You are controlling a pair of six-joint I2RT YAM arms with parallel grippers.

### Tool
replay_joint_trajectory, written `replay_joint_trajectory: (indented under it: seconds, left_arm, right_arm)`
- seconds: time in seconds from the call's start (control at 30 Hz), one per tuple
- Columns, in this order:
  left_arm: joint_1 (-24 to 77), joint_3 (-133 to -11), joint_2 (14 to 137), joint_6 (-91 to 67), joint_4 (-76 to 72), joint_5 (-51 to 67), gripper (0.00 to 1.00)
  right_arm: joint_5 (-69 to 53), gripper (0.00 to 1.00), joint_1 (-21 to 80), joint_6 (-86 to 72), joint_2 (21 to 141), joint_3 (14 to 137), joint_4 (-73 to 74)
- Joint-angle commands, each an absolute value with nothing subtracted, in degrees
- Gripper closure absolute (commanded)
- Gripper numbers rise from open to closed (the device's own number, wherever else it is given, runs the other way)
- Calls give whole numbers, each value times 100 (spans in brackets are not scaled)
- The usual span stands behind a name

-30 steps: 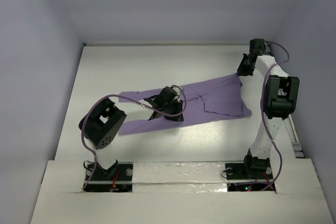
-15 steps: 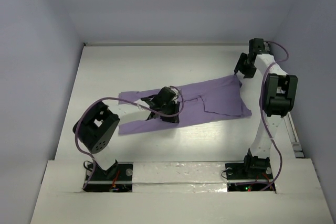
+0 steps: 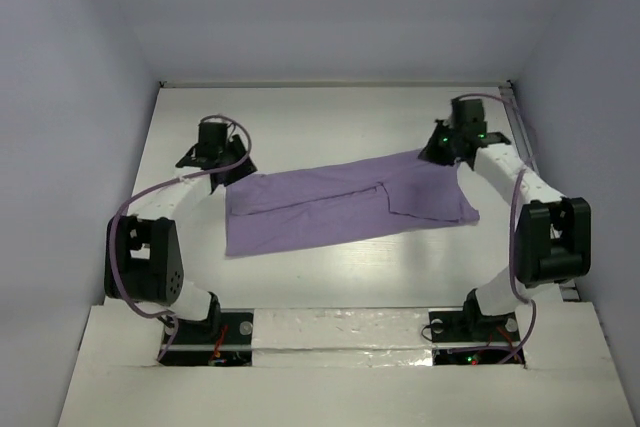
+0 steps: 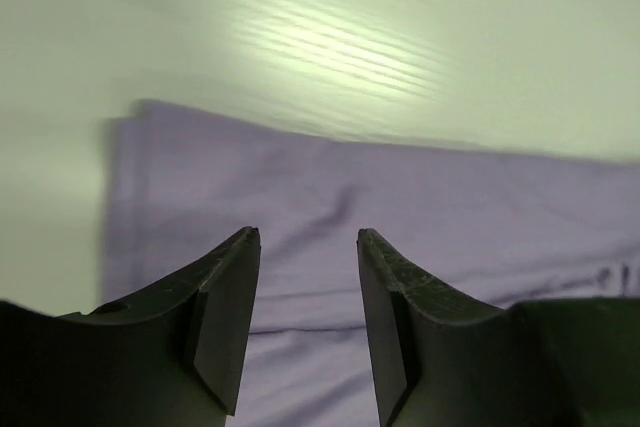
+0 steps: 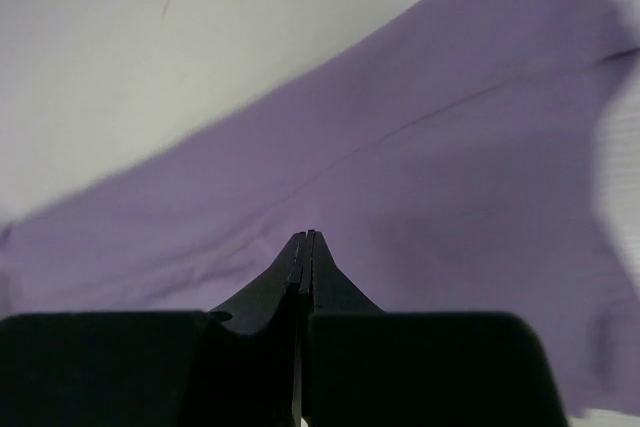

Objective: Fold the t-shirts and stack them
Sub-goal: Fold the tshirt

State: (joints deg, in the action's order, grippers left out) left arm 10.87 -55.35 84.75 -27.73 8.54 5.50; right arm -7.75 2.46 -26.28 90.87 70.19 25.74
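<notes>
Top external: shirt lies in a flat band, far-corner grab pending

Table (image 3: 300, 112): one. T-shirt (image 3: 340, 209): one, lavender, lying as a long flat band across mid-table. Nothing is stacked. Grippers: two. Left gripper (image 4: 305, 242) sits over the band's far left corner, jaws apart, nothing between them. Right gripper (image 5: 306, 237) is at the far right corner, jaws clenched tight; no cloth is pinched.

My read: the next fold needs the far left corner and the middle of the far edge. Drop the left low enough to catch every layer at the edge. Reopen the right and re-bite if it missed. Then lift both level so the band doesn't skew.
</notes>
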Motion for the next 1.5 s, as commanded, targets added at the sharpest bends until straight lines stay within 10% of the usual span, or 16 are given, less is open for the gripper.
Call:
replay_joint_trajectory:
  seconds: [0.0, 0.43, 0.77, 1.2, 1.47]
  left_arm:
    - [432, -5256, 8348, -2857, 905, 554, 59]
    - [-325, -5853, 9492, -2435, 589, 1090, 47]
    - [-510, -6056, 10019, -2320, 440, 1151, 50]
    - [-510, -5784, 10116, -2470, 44, 1758, 64]
    - [-510, -5792, 10081, -2391, 149, 1512, 100]
  right_arm:
    - [-1458, 100, 1157, -3022, 8895, 6434, 1847]
    - [-1731, 91, 2171, -3120, 9896, 7014, 1617]
    - [-1442, 58, 2232, -2945, 11178, 8453, 2039]
    - [-1187, 59, 2232, -2971, 11672, 8561, 2162]
    - [-870, 61, 2232, -3050, 11988, 8552, 2302]
